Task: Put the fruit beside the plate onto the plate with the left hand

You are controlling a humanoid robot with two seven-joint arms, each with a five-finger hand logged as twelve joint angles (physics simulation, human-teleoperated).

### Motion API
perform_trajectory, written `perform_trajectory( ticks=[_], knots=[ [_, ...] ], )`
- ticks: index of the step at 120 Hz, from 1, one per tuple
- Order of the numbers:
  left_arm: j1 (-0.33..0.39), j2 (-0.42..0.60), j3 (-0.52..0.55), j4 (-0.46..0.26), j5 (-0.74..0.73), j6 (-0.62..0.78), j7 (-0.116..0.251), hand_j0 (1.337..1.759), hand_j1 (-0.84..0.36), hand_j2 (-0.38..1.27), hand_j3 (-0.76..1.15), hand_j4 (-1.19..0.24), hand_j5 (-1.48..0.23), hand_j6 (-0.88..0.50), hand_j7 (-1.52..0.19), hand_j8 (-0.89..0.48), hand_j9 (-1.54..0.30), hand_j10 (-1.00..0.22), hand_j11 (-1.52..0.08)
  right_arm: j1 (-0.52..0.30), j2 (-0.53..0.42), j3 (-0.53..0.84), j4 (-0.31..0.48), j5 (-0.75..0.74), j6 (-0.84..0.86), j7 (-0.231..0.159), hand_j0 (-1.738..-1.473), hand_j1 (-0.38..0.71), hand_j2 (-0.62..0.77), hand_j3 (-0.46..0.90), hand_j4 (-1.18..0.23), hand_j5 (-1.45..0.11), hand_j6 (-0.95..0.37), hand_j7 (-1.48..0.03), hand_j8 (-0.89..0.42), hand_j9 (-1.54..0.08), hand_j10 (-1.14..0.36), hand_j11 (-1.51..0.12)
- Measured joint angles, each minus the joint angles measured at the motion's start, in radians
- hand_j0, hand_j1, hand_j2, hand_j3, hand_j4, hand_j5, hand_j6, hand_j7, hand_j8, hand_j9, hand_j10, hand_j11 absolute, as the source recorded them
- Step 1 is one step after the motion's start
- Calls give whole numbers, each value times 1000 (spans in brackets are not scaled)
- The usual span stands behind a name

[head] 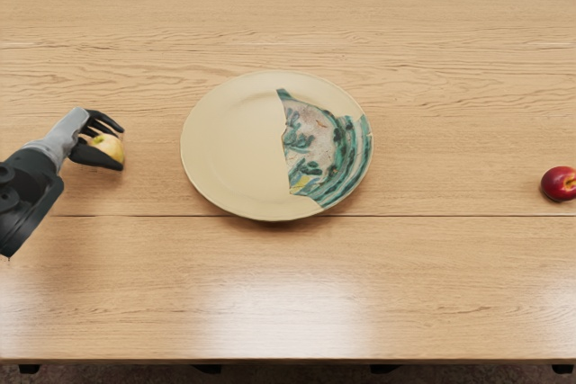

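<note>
A cream plate (234, 146) with a green and grey patterned patch on its right half lies at the table's middle. Left of it, a small yellow fruit (110, 146) sits at table level inside my left hand (101, 141). The black fingers curl over and under the fruit, shut on it. The left arm enters from the picture's left edge. The fruit is well apart from the plate's left rim. My right hand is out of view.
A red fruit (559, 183) lies near the table's right edge. The wooden table (288, 294) runs to a teal wall at the back.
</note>
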Motion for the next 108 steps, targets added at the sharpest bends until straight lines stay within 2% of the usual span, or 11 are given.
perform_trajectory(
  ticks=[33,38,54,62,68,83,108],
  knots=[
    [-115,31,5,-20,-6,0,3,1657,-274,359,0,-617,-813,-537,-825,-473,-805,-590,-805,0,0,0,0,0,0,0,-1658,-349,0,0,0,0,0,0,0,0,0,0],
    [-169,17,23,-22,-4,0,3,1656,-275,322,0,-620,-812,-536,-824,-463,-808,-588,-808,0,0,0,0,0,0,0,-1658,-349,0,0,0,0,0,0,0,0,0,0],
    [-255,-65,78,-26,-5,0,2,1657,-287,347,0,-621,-818,-524,-824,-471,-809,-590,-814,0,0,0,0,0,0,0,-1658,-349,0,0,0,0,0,0,0,0,0,0],
    [-277,-105,99,-27,-8,-1,2,1657,-289,368,0,-617,-826,-517,-824,-496,-812,-592,-814,0,0,0,0,0,0,0,-1658,-349,0,0,0,0,0,0,0,0,0,0],
    [-292,-127,112,-28,-9,-1,2,1657,-292,376,0,-612,-833,-526,-825,-456,-817,-585,-817,0,0,0,0,0,0,0,-1658,-349,0,0,0,0,0,0,0,0,0,0],
    [-325,-188,136,-28,-13,-1,3,1657,-290,388,0,-609,-839,-535,-825,-454,-821,-591,-813,0,0,0,0,0,0,0,-1658,-349,0,0,0,0,0,0,0,0,0,0],
    [-347,-259,167,-28,-24,-1,3,1657,-292,410,0,-605,-847,-535,-828,-444,-824,-579,-814,0,0,0,0,0,0,0,-1658,-349,0,0,0,0,0,0,0,0,0,0]
  ],
)
